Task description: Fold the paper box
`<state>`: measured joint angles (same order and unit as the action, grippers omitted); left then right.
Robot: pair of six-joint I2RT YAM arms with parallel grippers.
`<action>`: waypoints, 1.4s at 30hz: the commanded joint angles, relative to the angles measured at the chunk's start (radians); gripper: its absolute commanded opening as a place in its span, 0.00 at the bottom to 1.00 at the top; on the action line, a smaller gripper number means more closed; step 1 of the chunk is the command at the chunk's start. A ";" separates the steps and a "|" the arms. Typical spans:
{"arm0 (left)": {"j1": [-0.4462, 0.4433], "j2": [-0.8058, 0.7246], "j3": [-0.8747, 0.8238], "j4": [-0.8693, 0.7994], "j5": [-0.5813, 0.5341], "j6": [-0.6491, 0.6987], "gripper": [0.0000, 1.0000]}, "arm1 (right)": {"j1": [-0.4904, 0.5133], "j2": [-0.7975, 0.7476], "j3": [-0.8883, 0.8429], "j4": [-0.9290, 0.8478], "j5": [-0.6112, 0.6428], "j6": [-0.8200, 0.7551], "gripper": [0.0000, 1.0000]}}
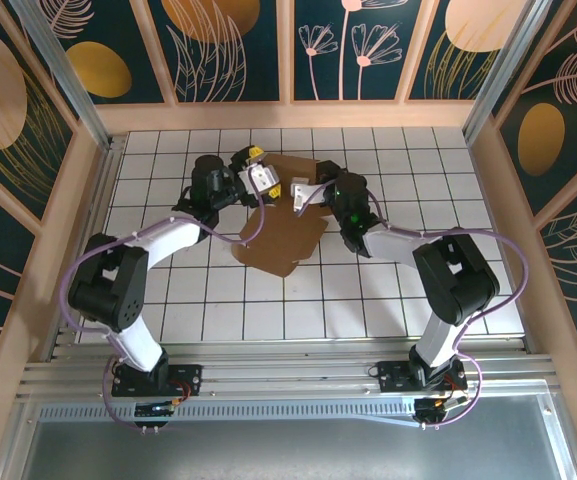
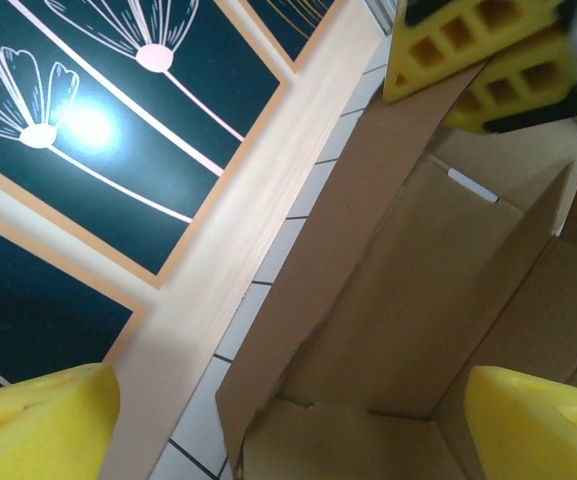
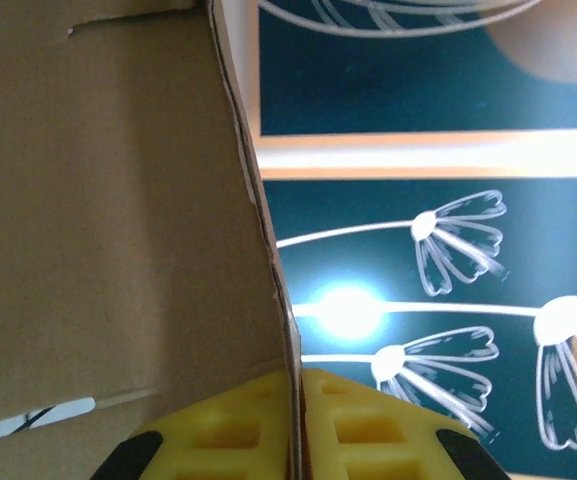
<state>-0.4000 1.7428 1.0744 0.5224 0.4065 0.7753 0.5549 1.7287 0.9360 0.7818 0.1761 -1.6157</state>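
We are raising the walls of the paper box point(image 1: 286, 228).
It lies in the middle of the surface point(image 1: 218, 300), near flaps flat. Farther back, our right end effector point(image 3: 296, 430) pinches one raised wall tight. Our left end effector point(image 2: 288, 430) is wide open around another, maybe not touching. Next, the left should close gently and fold.

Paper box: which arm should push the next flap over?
Probably left. The left gripper is open and free, facing the paper box; the right gripper is shut on one wall, steadying it.
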 commanded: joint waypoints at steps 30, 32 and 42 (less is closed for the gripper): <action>-0.002 0.298 0.116 0.347 -0.147 0.205 0.30 | -0.013 0.080 -0.029 0.194 -0.081 0.062 0.39; -0.003 0.299 0.113 0.340 -0.158 0.214 0.24 | 0.009 0.056 -0.047 0.179 -0.078 0.110 0.49; -0.016 0.293 0.100 0.342 -0.221 0.239 0.20 | 0.099 -0.237 -0.125 -0.034 -0.062 0.597 0.71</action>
<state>-0.4061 2.0659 1.1870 0.8562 0.1986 0.9947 0.6353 1.6176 0.8089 0.8097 0.1028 -1.2884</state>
